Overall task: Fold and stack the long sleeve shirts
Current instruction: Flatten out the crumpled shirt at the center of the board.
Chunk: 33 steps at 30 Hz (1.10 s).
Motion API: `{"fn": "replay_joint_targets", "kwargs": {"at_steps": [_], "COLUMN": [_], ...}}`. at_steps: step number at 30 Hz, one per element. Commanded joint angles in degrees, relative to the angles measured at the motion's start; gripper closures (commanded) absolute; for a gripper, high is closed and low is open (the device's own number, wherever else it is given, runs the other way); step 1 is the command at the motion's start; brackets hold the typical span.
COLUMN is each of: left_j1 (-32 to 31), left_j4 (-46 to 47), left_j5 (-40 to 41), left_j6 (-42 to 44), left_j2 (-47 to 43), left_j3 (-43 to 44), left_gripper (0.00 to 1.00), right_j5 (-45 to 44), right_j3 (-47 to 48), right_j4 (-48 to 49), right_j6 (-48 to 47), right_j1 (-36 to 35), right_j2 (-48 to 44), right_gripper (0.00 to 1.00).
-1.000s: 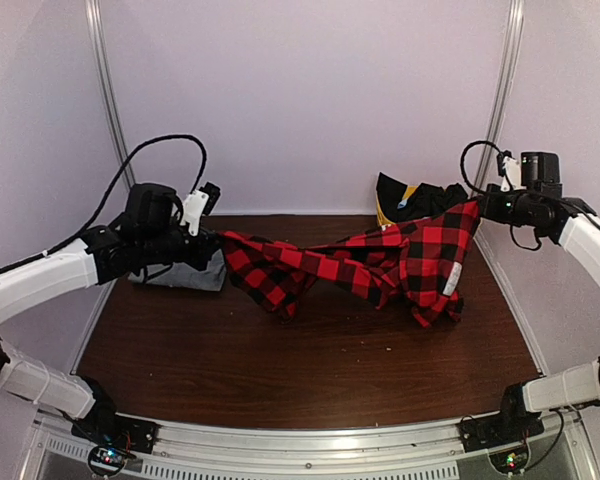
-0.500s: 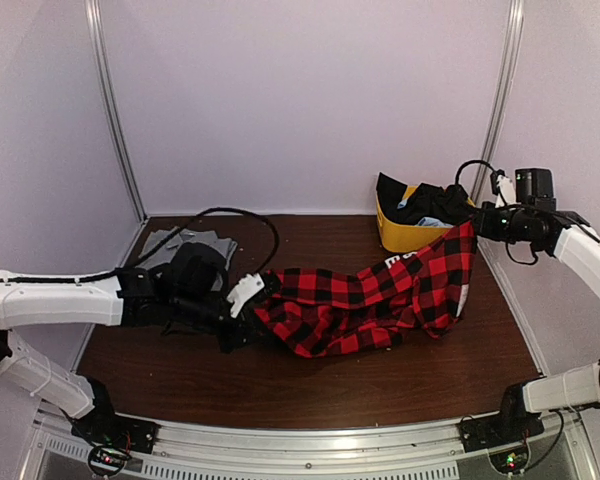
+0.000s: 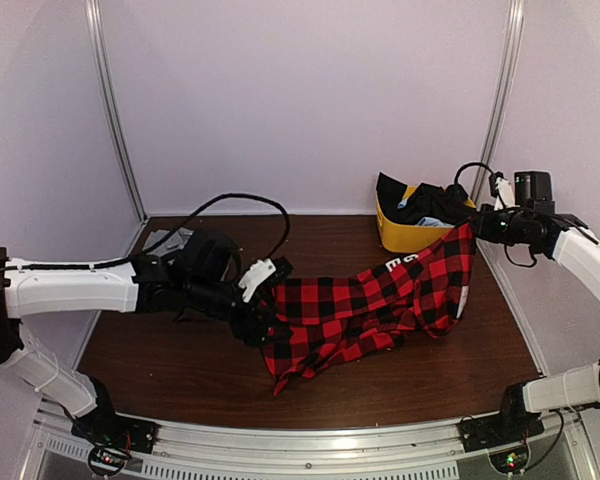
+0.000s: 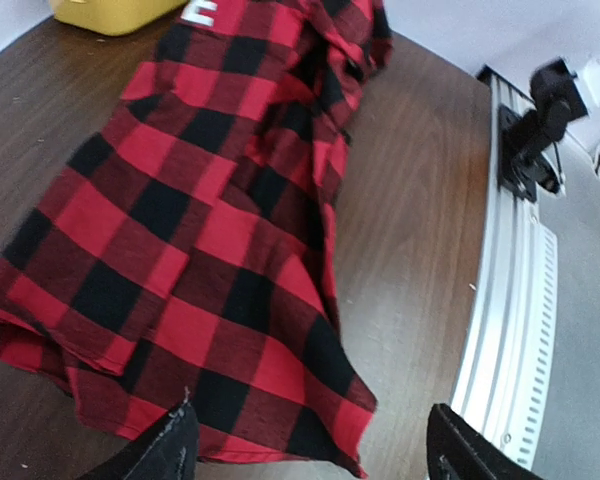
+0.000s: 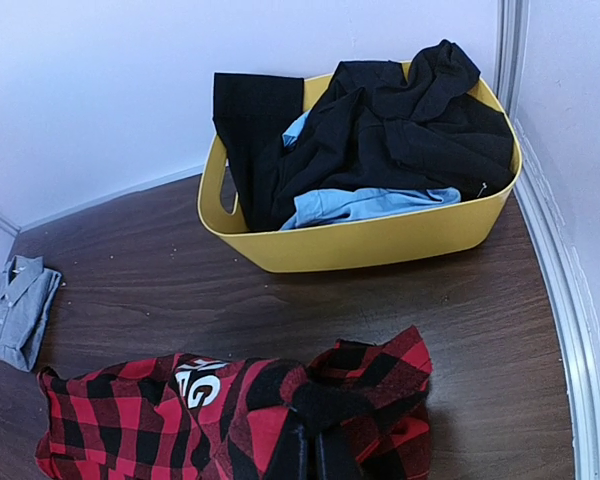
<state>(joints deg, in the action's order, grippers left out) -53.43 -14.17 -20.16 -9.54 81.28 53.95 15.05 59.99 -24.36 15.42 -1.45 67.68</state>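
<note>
Right gripper (image 5: 315,445) is pinched tight on a bunched corner of the red-and-black flannel shirt (image 3: 360,305), holding that end raised just in front of the yellow bin (image 5: 360,245), probably as an anchor for spreading. Left gripper (image 4: 310,452) has its fingers spread wide over the low end, clamping nothing. The shirt's long axis runs diagonally from far right down to near centre, with the lower part on the table (image 3: 180,350)

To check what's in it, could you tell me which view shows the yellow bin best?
Right wrist: the whole bin and its dark and blue clothes show. Top external shows it small and far; left wrist catches only a corner.
</note>
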Motion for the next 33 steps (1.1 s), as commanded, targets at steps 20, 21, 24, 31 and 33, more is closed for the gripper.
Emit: {"fn": "replay_joint_targets", "kwargs": {"at_steps": [20, 21, 24, 31, 33], "left_j1": [13.2, 12.9, 10.4, 2.3, 1.7], "left_j4": [8.4, 8.4, 6.4, 0.2, -2.2], "left_j5": [1.5, 1.5, 5.5, 18.4, 21.8], "left_j6": [-11.9, -10.9, -5.8, 7.4, 8.8], "left_j2": [20.3, 20.3, 20.3, 21.5, 22.6], "left_j3": [9.5, 9.3, 9.9, 11.9, 13.3], "left_gripper": [0.45, 0.45, 0.42, 0.3, 0.3], "right_j5": [5.1, 5.2, 5.6, 5.8, 6.2], "right_j3": [-4.8, -5.0, -5.4, -5.3, -5.2], "right_j4": [5.0, 5.1, 5.4, 5.6, 5.8], "right_j6": [1.0, 1.0, 1.1, 1.0, 1.0], "right_j1": [0.5, 0.5, 0.5, 0.5, 0.5], "right_j2": [-1.6, -1.7, -1.5, -0.9, -0.6], "right_gripper": [1.0, 1.0, 1.0, 1.0, 1.0]}}
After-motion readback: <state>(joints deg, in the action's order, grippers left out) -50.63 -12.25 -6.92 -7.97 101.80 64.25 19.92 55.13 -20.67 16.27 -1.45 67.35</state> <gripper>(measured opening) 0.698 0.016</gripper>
